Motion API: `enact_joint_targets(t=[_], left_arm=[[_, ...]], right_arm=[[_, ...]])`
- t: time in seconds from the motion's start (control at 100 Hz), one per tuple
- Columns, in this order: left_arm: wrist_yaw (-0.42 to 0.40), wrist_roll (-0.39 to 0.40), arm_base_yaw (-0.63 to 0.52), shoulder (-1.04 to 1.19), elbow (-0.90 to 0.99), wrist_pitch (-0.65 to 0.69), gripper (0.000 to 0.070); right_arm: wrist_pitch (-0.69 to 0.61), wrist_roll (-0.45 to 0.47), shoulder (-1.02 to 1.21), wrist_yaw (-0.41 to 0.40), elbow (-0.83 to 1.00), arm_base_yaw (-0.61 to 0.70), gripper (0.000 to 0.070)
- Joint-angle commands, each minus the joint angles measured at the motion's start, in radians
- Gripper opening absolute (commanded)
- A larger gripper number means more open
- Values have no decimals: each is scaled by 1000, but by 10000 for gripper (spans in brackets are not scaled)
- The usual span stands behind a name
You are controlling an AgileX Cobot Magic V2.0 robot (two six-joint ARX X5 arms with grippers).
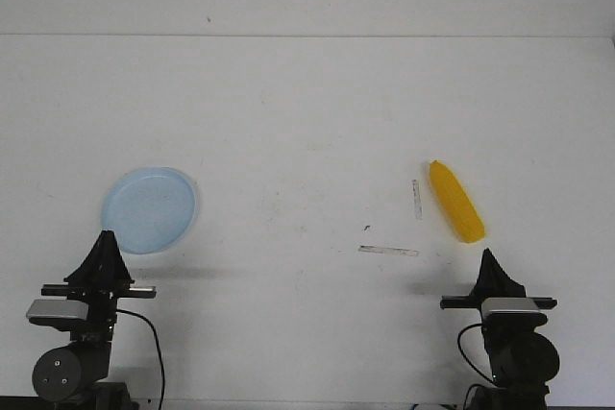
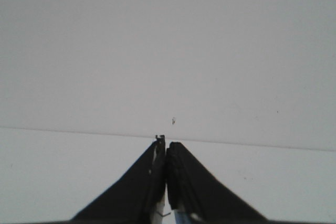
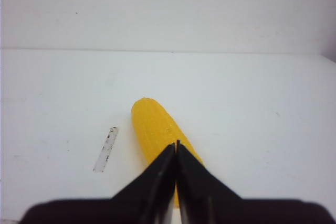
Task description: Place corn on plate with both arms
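No readable text, label, brand, number or sign shows in any of the three views, neither on the white table (image 1: 307,141), the corn (image 1: 455,201), the plate (image 1: 149,209) nor the arms' camera blocks.

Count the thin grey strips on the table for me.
2. One strip lies just left of the corn, running roughly lengthwise beside it; it also shows in the right wrist view. The other strip lies nearer the robot, crosswise, left of the corn's near end. None seems hidden.
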Motion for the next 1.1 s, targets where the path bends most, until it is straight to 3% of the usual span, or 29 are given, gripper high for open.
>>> enact_joint_targets(t=[0.0, 0.22, 0.34, 0.43, 0.53, 0.64, 0.75, 1.01, 1.09], left_arm=[[-18, -8, 2, 19, 98, -16, 0], [-167, 113, 2, 211, 480, -237, 20], [-238, 161, 2, 342, 642, -341, 199], [-244, 179, 3, 428, 725, -415, 301], [-244, 179, 5, 509, 779, -474, 391], [-241, 130, 23, 589, 827, -529, 565], [-185, 72, 59, 669, 896, -624, 666], [105, 63, 211, 892, 1062, -868, 667], [149, 65, 244, 947, 1067, -903, 666]], right_arm=[[10, 11, -1, 2, -1, 0, 2], [10, 11, -1, 2, -1, 0, 2], [10, 11, -1, 2, -1, 0, 2], [10, 11, -1, 2, -1, 0, 2], [10, 11, -1, 2, -1, 0, 2], [10, 11, -1, 2, -1, 0, 2], [10, 11, -1, 3, -1, 0, 2], [10, 11, -1, 3, -1, 0, 2], [10, 10, -1, 4, -1, 0, 2]])
